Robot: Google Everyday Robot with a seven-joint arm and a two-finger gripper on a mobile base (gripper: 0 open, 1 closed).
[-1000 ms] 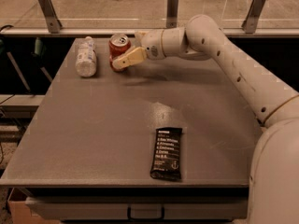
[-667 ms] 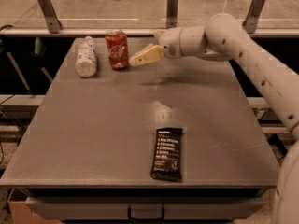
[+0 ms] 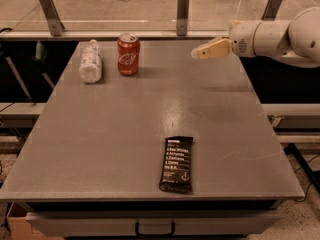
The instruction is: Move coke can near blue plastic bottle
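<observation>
The coke can [image 3: 128,54], red with white script and a silver top, stands upright at the far left of the grey table [image 3: 150,129]. The blue plastic bottle [image 3: 91,61], whitish and crinkly, lies on its side just left of the can, a small gap between them. My gripper [image 3: 196,53] hangs above the far right part of the table, pointing left. It is well to the right of the can, holds nothing and touches nothing.
A flat black snack-bar wrapper [image 3: 177,164] lies near the table's front edge, right of centre. A rail with metal posts [image 3: 183,11] runs behind the table's far edge. My white arm [image 3: 280,36] enters from the right.
My gripper was at the can, then left it and drew back to the right. The can stays upright beside the bottle.
</observation>
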